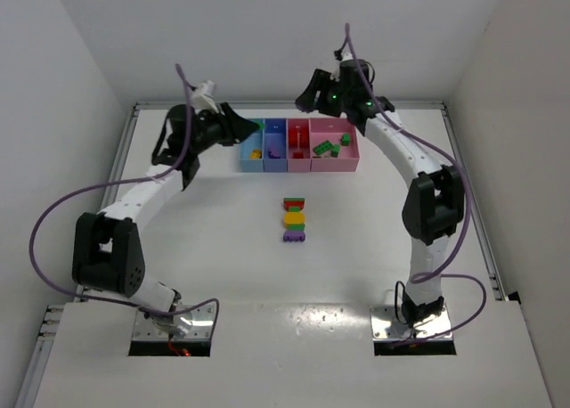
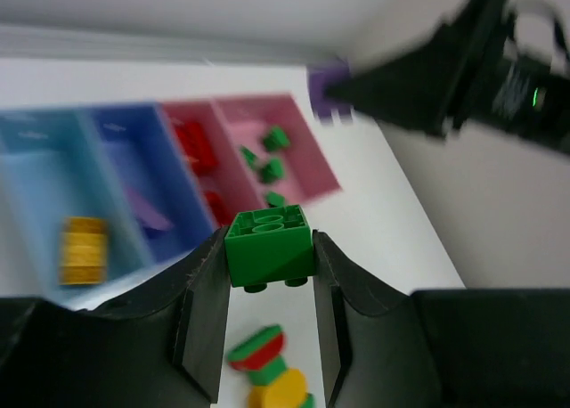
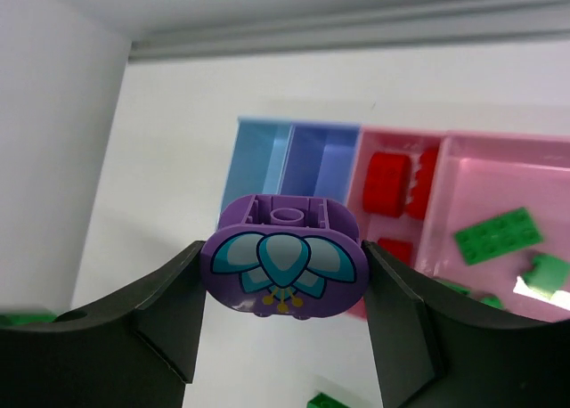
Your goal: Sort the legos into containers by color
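Bins (image 1: 334,166) run left-right in the overhead view, a brick clump (image 1: 294,219) before them lying lengthwise near-to-far; at the left wrist, the left gripper (image 2: 267,267) pinches a green brick (image 2: 269,244), studs up, near the bins; at the right wrist, the right gripper (image 3: 283,288) clamps a purple brick (image 3: 283,264), printed face camera-ward, bins beyond.

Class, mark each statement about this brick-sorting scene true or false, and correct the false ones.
1. The left gripper holds a green brick. True.
2. The right gripper is empty. False: it grips a purple piece.
3. Green bricks lie in the wide pink bin. True.
4. The light blue bin holds red bricks. False: it holds a yellow brick; the red bricks lie in the narrow pink bin.
5. A multicoloured clump lies on the table. True.
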Motion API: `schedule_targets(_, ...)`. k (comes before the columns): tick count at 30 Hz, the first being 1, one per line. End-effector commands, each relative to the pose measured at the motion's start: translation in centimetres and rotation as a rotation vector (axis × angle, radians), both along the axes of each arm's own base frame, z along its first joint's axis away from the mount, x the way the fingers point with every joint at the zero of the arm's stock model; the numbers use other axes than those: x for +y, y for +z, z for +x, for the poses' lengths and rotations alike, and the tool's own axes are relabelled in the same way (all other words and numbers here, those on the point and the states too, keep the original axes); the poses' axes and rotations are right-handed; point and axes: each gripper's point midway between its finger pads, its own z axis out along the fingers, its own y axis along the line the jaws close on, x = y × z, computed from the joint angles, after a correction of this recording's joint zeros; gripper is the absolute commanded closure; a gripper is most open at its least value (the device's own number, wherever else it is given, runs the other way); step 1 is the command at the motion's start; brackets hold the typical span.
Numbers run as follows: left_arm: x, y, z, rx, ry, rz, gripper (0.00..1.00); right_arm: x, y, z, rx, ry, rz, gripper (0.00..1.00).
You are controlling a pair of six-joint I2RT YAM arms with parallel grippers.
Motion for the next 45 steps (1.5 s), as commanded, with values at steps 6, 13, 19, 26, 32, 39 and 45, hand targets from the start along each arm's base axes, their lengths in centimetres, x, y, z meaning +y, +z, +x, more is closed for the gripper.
schedule_targets(6,12.9,3.6,2.5,-0.052,0.284,0.055,0.96,6.8,-4.4,-0.3,-0.008,0.206,-0.039,0.99)
schedule_targets(13,13.5,2.8,1.7,-0.043,0.293,0.055,0.96,9.4,-7.7,0.3,0.016,0.263,-0.059,0.93)
schedule_targets(19,13.4,3.0,1.4,-0.046,0.282,0.061,0.96,10.7,-8.5,0.4,0.017,0.282,-0.060,0.73)
schedule_targets(26,13.1,2.3,1.8,-0.035,0.265,0.052,0.95,10.4,-9.2,1.1,0.028,0.245,-0.071,0.27)
schedule_targets(32,9.1,2.4,3.3,-0.062,0.168,0.055,0.94,8.2,-2.1,1.4,-0.136,0.189,-0.113,0.05)
schedule_targets(39,-0.7,1.8,6.1,-0.102,-0.042,0.056,0.93,-0.7,5.6,-1.1,-0.305,0.116,-0.282,0.03)
schedule_targets(45,-8.8,-1.0,8.7,-0.075,-0.172,0.094,0.93,-12.8,4.8,-6.2,-0.216,0.010,-0.455,0.00)
